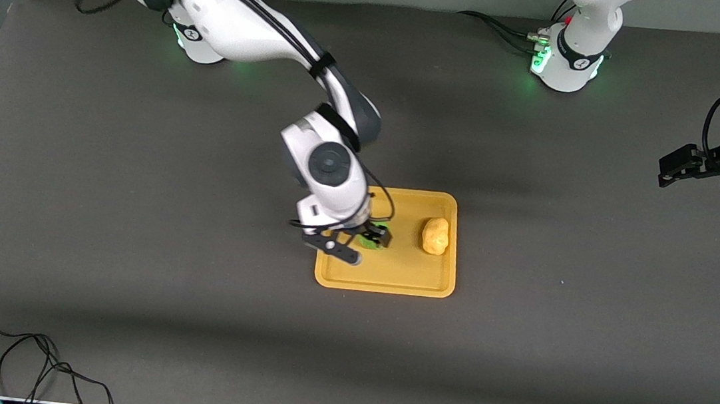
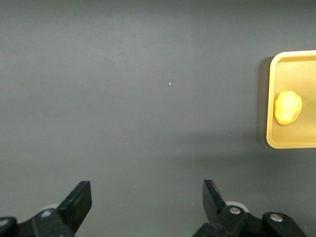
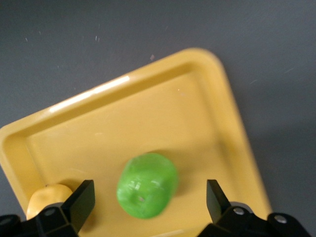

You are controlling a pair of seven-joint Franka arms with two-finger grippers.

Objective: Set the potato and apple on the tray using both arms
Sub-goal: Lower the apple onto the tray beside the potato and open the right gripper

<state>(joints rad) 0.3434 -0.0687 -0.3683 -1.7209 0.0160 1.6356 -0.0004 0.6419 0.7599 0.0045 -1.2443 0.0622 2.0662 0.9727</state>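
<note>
while the small round bright green apple [image 3: 147, 185] is sitting on the flat yellow-orange plastic tray [image 1: 392, 282] beside the lumpy yellow-tan potato [image 1: 435, 235], the right gripper [image 1: 361, 241] is hanging over it, fingers spread wide, gripping nothing; lifting straight up is avoiding nudging it. the left gripper [image 2: 147, 206], gaping and empty, is waiting over bare table.

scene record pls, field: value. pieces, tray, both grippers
tray: flat on the table mat, mid-table
potato: on the tray, toward the left arm's end
apple: on the tray, below the right gripper's open fingers, not gripped
right gripper: open, over the tray above the apple
left gripper: open, over bare mat at the left arm's end, waiting
task state: both pieces on the tray
</note>
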